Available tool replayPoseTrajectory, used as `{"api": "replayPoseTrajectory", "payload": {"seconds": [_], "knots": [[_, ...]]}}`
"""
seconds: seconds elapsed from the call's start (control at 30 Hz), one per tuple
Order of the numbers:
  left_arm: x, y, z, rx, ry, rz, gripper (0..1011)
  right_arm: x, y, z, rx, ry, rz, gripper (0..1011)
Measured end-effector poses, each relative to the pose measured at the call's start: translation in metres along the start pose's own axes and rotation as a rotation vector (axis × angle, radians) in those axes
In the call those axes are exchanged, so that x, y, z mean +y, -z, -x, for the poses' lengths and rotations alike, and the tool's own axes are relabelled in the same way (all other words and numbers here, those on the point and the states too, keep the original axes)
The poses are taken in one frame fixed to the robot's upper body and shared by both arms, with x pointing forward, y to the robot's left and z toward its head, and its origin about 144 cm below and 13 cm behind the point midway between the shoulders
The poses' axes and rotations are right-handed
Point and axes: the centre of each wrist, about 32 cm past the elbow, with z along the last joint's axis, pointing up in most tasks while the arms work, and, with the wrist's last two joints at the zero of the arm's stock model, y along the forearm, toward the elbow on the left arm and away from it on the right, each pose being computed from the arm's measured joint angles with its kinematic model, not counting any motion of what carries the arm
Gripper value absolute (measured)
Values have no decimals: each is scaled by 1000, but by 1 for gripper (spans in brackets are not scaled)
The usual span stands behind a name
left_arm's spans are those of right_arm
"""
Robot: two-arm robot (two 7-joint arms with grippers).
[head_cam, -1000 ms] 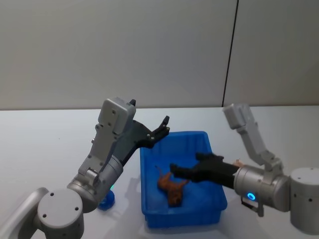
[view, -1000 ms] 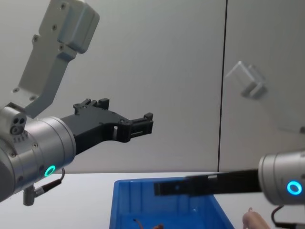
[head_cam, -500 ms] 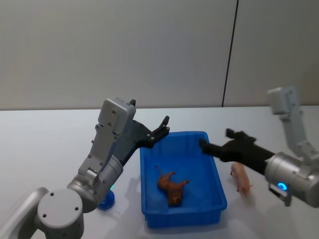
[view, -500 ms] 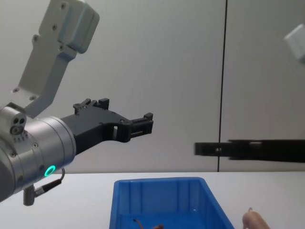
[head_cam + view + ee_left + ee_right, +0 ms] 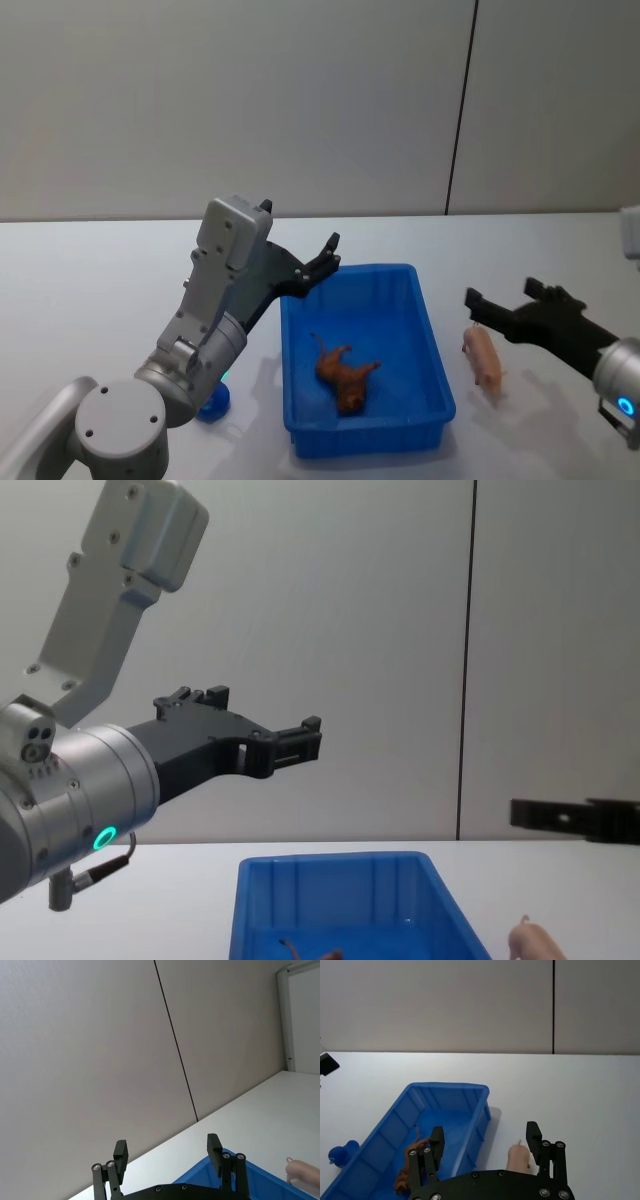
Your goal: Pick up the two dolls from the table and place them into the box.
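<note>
1. Jaws of the left gripper (image 5: 167,1150) stood wide apart with nothing between them. In the left wrist view its two black fingers (image 5: 214,1146) framed the white table top and the edge of the blue box.
2. That gripper hung in the air above the far left corner of the box (image 5: 436,352), well clear of the rim, with its fingertips pointing right and away from the robot.
3. Jaws of the right gripper (image 5: 500,296) were likewise spread wide and empty, as the right wrist view showed plainly.
4. The right gripper hovered to the right of the box with its fingertips pointing left, above the table (image 5: 100,280) and not touching anything.
5. The brown lion doll (image 5: 342,375) lay on its side on the floor of the box, around the middle and slightly toward the near end, its thin tail pointing to the far side.
6. The pink doll (image 5: 484,358) lay on the table just right of the box, close to the right wall but apart from it, below the right gripper and free of its fingers.
7. The box sat on the white table with its long sides running near to far.
8. A small blue object (image 5: 212,403) sat on the table near the box's near left corner, partly hidden behind the left arm.
</note>
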Motion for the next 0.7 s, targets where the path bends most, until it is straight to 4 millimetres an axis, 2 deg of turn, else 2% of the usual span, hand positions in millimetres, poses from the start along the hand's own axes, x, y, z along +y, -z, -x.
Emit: {"api": "replayPoseTrajectory", "payload": {"seconds": [0.27,0.7], "knots": [[0,0,0,0,0,0,1003,-7,7,-1,13,19,15,1001],[0,0,0,0,0,0,1003,-3,10,2,26,68,53,1001]]}}
